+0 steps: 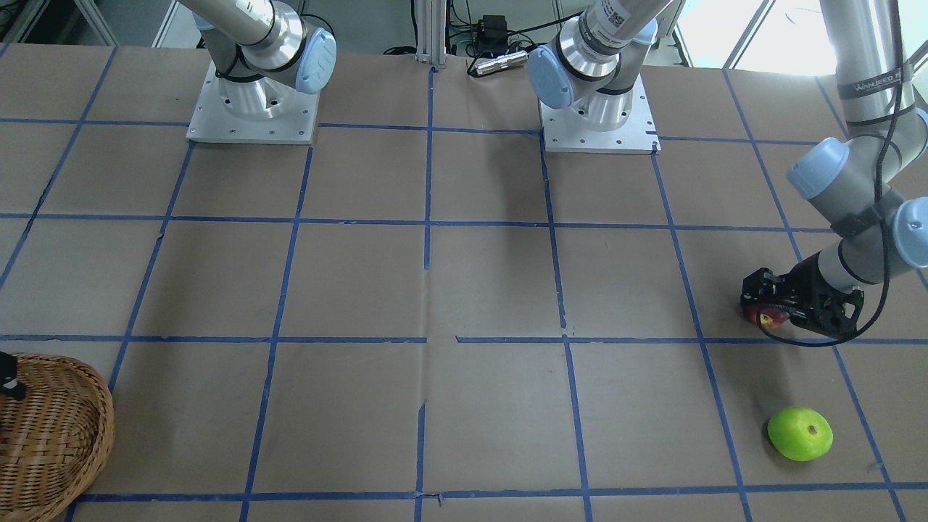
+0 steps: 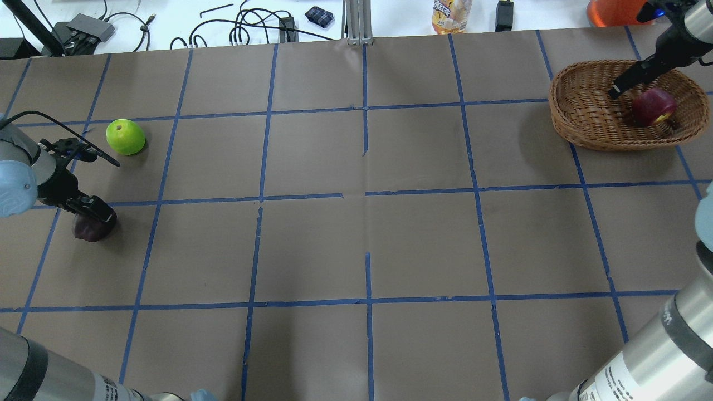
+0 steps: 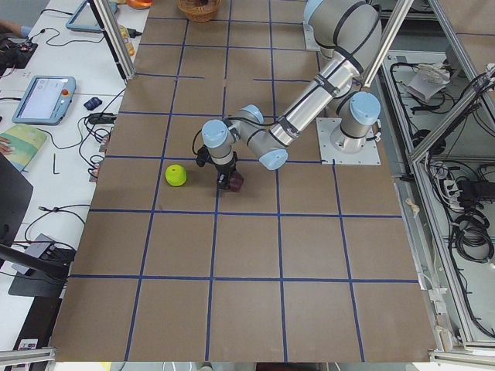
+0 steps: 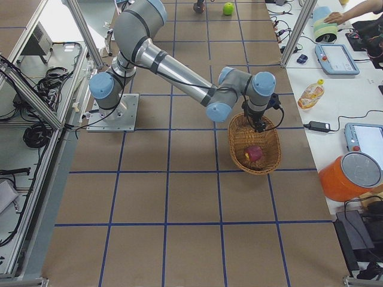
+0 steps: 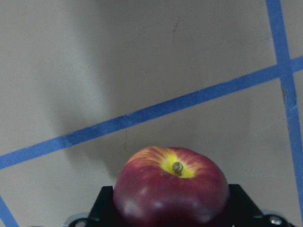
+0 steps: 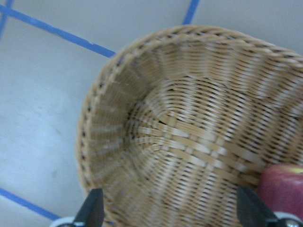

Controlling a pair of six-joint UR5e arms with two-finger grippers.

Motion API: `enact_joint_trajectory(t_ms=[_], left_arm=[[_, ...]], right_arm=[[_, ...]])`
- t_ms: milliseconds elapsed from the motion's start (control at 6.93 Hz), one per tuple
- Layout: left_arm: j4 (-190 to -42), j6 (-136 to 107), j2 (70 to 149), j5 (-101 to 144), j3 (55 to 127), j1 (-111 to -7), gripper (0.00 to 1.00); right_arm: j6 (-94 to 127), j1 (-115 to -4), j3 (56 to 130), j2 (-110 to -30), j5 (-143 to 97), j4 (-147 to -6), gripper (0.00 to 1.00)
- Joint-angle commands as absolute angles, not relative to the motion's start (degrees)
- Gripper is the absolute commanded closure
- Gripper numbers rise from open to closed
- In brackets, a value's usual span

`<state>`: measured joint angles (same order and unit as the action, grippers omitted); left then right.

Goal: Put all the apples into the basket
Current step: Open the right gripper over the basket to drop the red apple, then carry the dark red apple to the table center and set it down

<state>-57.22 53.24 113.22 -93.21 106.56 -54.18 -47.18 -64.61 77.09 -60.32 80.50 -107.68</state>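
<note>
A dark maroon apple (image 5: 173, 189) with a yellow patch around its stem lies on the table at the robot's left. My left gripper (image 2: 93, 216) is down over it, and the fingers sit against its sides; it also shows in the front view (image 1: 767, 310). A bright green apple (image 2: 126, 136) lies loose on the table just beyond it. The wicker basket (image 2: 579, 128) stands at the far right and holds the red apple (image 2: 653, 107). My right gripper (image 6: 170, 210) hangs open and empty over the basket's inside, beside the red apple (image 6: 284, 189).
The two arm bases (image 1: 252, 109) stand at the robot's edge of the table. Past the table's far edge are cables, a bottle (image 2: 451, 11) and an orange container (image 2: 607, 8) close behind the basket. Blue tape lines grid the brown tabletop.
</note>
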Motion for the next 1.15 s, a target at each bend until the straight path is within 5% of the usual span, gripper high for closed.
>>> enact_joint_trajectory(t_ms=[0,577,1010], left_arm=[[-60.8,50.5,110.7,-95.3,105.3,-55.4,1.00],[-70.7,20.0,103.8,-94.7,96.2,-79.3,1.00],[-70.6,-1.2,105.8,-91.5,95.4,-94.2,1.00]], right_arm=[[-27.2,-75.3,77.9,-66.1,81.1,-100.1,0.00],[-3.0,-93.7,78.8,-71.0,91.0,-101.0,0.00],[-0.1,-95.7,78.3,-78.8,90.5,-97.1,0.00]])
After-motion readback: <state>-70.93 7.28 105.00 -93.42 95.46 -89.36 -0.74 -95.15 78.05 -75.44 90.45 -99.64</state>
